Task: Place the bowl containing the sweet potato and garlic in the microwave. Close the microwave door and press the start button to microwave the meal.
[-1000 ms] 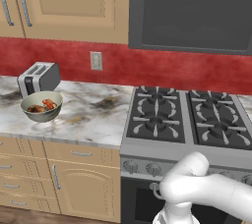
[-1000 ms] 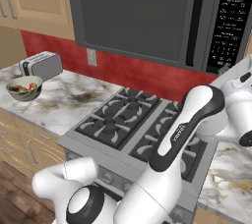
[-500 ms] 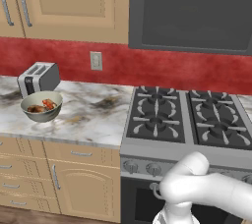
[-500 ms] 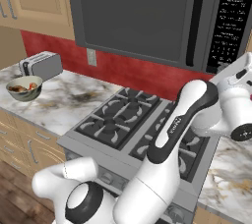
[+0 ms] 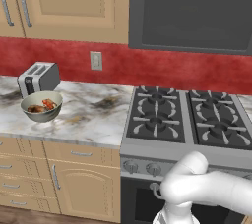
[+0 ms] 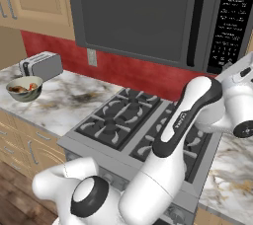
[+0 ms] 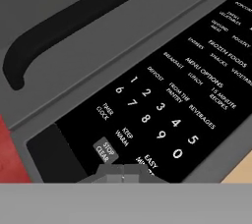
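I have the claw (image 7: 123,173) pressed together, nothing pinched, tips against the keypad (image 7: 162,115) at its bottom row; the door (image 6: 133,17) is shut just left of it, handle (image 7: 74,26) up-left; I judge only the start press remains; bowl unseen.

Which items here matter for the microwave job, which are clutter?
Job: microwave, microwave door (closed), keypad, gripper shut at the keypad's lower buttons.
Clutter: toaster, grey-green bowl of red and brown food, stove.
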{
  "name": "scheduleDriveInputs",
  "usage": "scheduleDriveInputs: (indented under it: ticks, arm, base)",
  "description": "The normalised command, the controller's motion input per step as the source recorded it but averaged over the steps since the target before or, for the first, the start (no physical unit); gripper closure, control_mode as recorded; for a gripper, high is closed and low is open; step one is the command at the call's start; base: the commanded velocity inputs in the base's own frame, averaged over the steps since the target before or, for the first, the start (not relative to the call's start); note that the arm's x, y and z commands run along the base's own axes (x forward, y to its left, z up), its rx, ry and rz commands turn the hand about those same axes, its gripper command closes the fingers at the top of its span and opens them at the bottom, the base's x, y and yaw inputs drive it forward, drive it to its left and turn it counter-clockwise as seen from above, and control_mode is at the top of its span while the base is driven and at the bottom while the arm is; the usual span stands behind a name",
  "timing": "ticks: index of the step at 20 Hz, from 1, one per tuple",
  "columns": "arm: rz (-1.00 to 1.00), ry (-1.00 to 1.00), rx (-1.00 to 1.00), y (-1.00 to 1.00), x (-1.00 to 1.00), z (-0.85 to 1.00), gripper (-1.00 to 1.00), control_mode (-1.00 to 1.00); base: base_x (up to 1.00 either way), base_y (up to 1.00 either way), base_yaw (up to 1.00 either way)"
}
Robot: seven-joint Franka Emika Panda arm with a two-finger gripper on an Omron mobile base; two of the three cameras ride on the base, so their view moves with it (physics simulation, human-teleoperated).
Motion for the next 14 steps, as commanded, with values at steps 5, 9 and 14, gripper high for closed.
scheduleDriveInputs:
  ticks: [5, 9, 14]
  arm:
    - [-0.01, 0.00, 0.00, -0.09, 0.17, -0.03, 1.00, -1.00]
    - [0.00, 0.00, 0.00, 0.00, 0.26, -0.10, 1.00, -1.00]
    - [-0.10, 0.01, -0.06, 0.00, 0.47, -0.21, 1.00, -1.00]
  base:
    - [0.00, 0.00, 0.00]
    - [0.00, 0.00, 0.00]
    - [0.00, 0.00, 0.00]
